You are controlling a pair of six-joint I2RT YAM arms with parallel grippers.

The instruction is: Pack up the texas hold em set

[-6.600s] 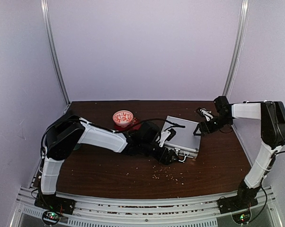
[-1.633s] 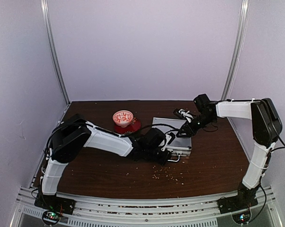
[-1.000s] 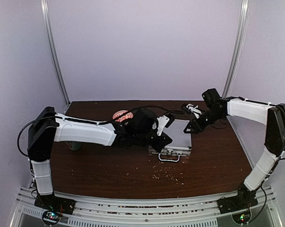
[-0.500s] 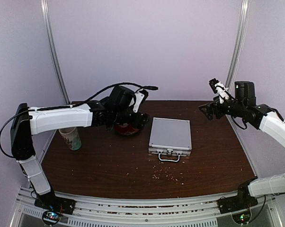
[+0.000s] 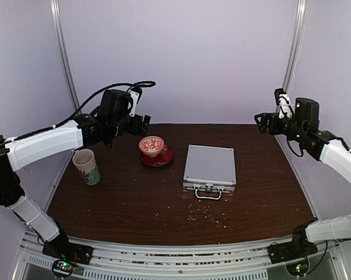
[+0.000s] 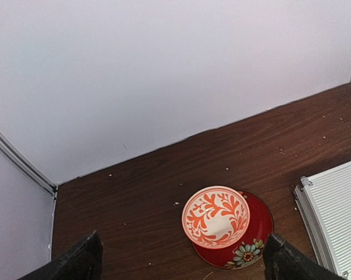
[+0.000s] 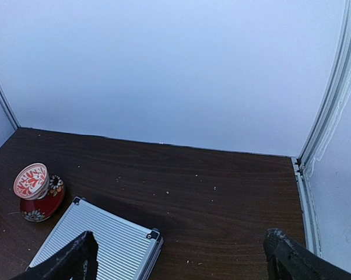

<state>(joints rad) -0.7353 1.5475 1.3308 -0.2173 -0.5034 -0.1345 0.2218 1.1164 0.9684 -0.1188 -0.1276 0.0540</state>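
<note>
Your left gripper (image 5: 139, 121) and right gripper (image 5: 264, 122) hang spread wide and empty up high, well apart from the briefcase (image 5: 209, 166). It lies shut and flat near the bowl (image 5: 151, 144), so it looks packed and nothing needs holding.

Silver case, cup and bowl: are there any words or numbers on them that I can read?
No words or numbers can be read anywhere.
Silver case: plain ribbed lid, no label shows.
Cup: a coloured pattern, too small to tell if it holds letters.
Bowl: red leafy swirls only, no letters.
Saucer: a painted flower, no writing.
</note>
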